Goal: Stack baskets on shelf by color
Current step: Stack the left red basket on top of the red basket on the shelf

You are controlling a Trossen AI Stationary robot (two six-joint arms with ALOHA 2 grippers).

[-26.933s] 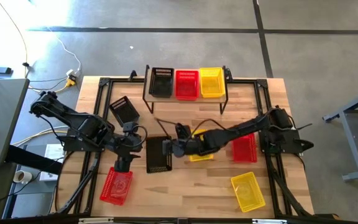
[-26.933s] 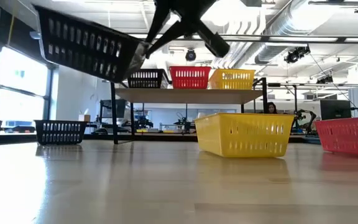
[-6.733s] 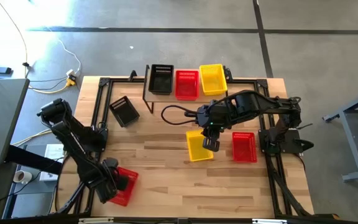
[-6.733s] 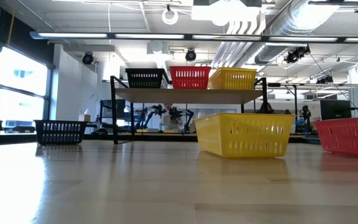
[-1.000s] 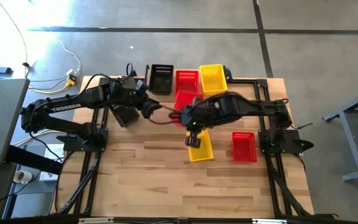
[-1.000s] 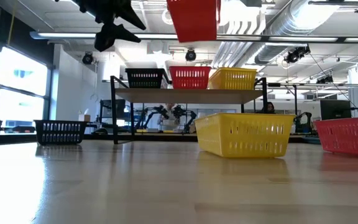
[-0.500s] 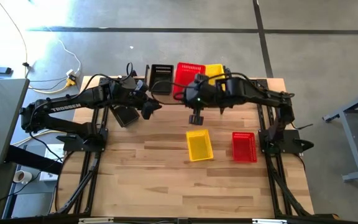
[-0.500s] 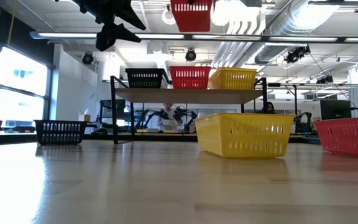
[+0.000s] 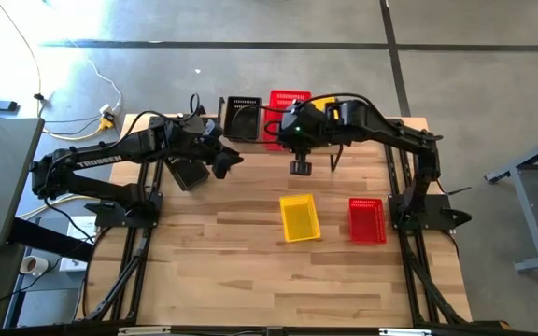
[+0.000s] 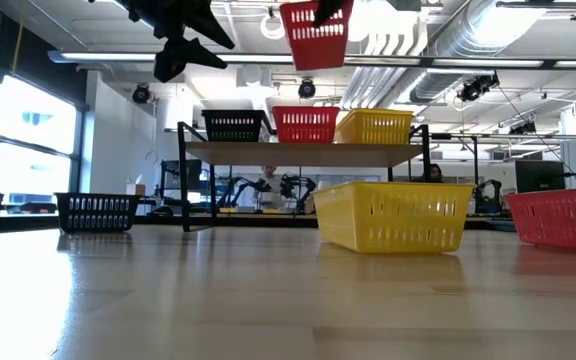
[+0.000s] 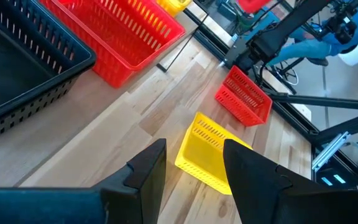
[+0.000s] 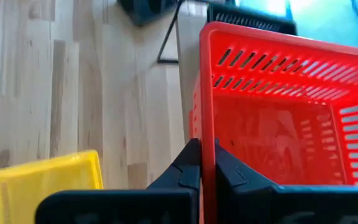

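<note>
Landmark: the shelf (image 10: 303,152).

Table (image 9: 250,271): a yellow basket (image 9: 299,217) and a red basket (image 9: 366,220) lie on the planks well in front of the shelf; a black basket (image 9: 189,173) lies off the shelf's black end.

Shelf stacks: black (image 10: 233,126), red (image 10: 305,124), yellow (image 10: 374,127), side by side.

Right arm: half a second ago it held the carried red basket (image 10: 316,33) slightly in front of the shelf; now the basket hangs well above the red stack, slightly tilted. Right gripper (image 12: 202,163) clenched on its rim. Judgement: lowering into the red stack comes next.

Left gripper (image 11: 191,165): released, empty, hovering near the shelf's black end, unchanged over the last second.

Against seven seconds ago: the red basket at the table's near left corner is gone, and the left arm has swung from there to the shelf.
</note>
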